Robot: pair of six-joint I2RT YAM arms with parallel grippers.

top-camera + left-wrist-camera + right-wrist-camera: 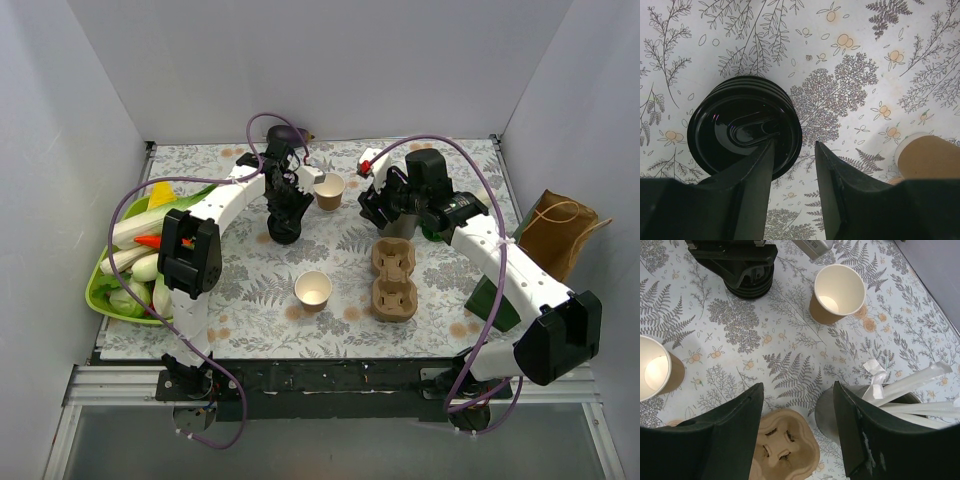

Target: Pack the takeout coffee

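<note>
early — left pincer (794, 145) spread astride lid stack (740, 127) rim, right pincer (797, 387) spread; cup (839, 287) ahead unlidded, carrier (787, 445) beneath empty — nothing packed.

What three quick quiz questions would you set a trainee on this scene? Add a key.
1. True or false: the left gripper is shut on the stack of round black plastic lids.
2. How many lidless tan paper cups stand on the table?
3. Below the open right gripper, between its fingers, lies: A) a brown moulded-pulp cup carrier; B) a black lid; C) a straw.
Key: 1 false, its fingers are apart; 2 two; 3 A.
</note>
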